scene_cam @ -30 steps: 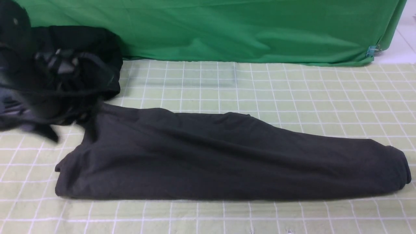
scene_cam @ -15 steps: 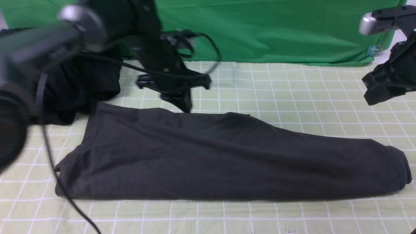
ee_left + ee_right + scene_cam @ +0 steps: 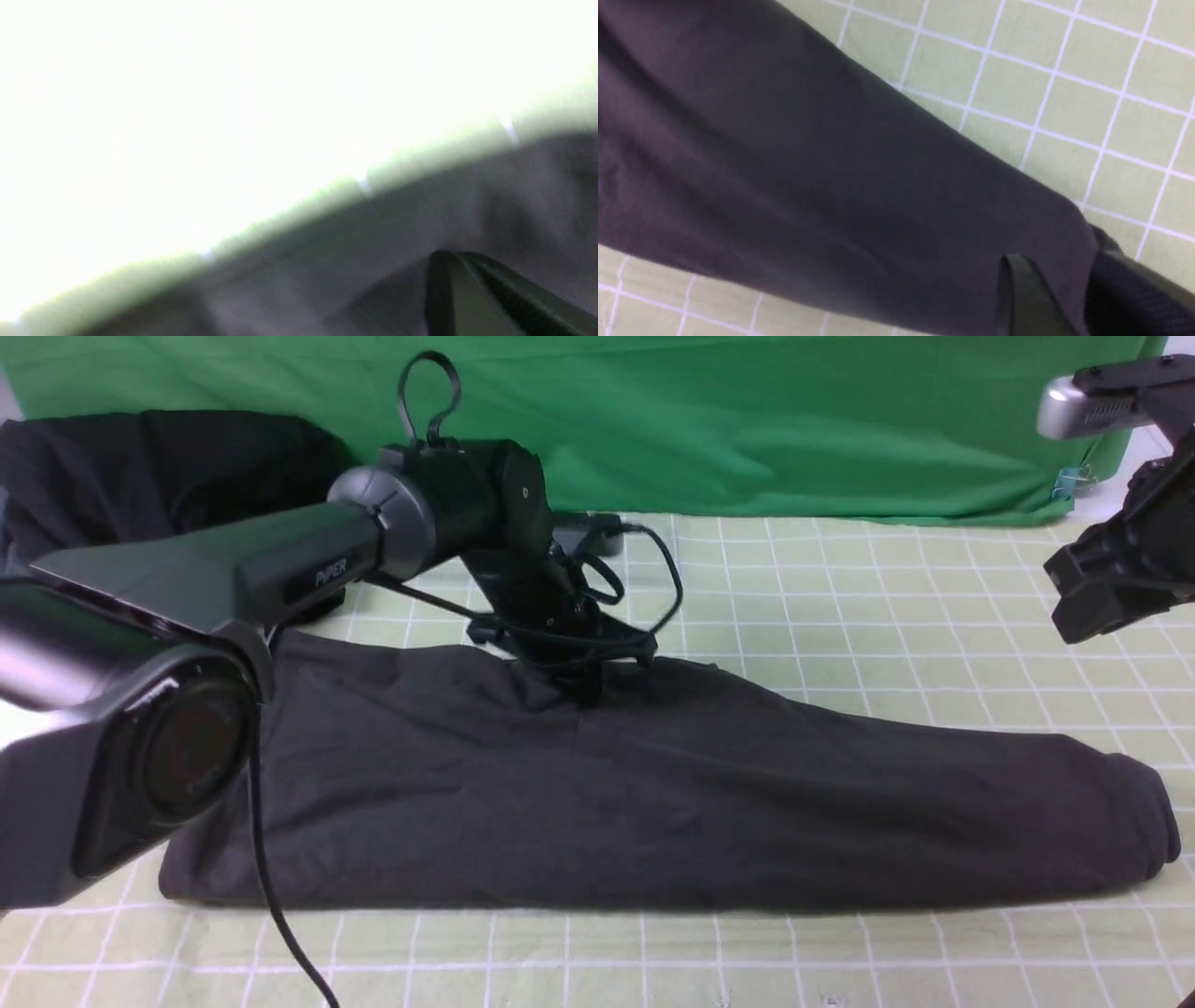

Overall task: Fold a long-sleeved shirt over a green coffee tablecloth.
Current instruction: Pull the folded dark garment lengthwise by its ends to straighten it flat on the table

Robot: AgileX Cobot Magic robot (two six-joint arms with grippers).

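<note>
Two pincers: the left gripper (image 3: 590, 689) is clenching, mid-frame, the upper edge of the dark charcoal-grey jersey shirt (image 3: 653, 803) lying across the pale-green gridded tablecloth (image 3: 887, 597), probably for folding; the right gripper (image 3: 1083, 607) is hovering upper-right, part-open, empty.

The dark charcoal-grey long-sleeved shirt (image 3: 653, 793) lies folded into a long band running left to right across the pale yellowish-green tablecloth with a white grid (image 3: 934, 607). The left gripper (image 3: 588, 683) points down at the middle of the band's far edge, jaws closed on puckered fabric. The right gripper (image 3: 1088, 607) hangs above the cloth at far right, clear of the shirt. A black heap of clothing (image 3: 140, 467) sits far left against the plain bright green backdrop cloth (image 3: 794, 420).
</note>
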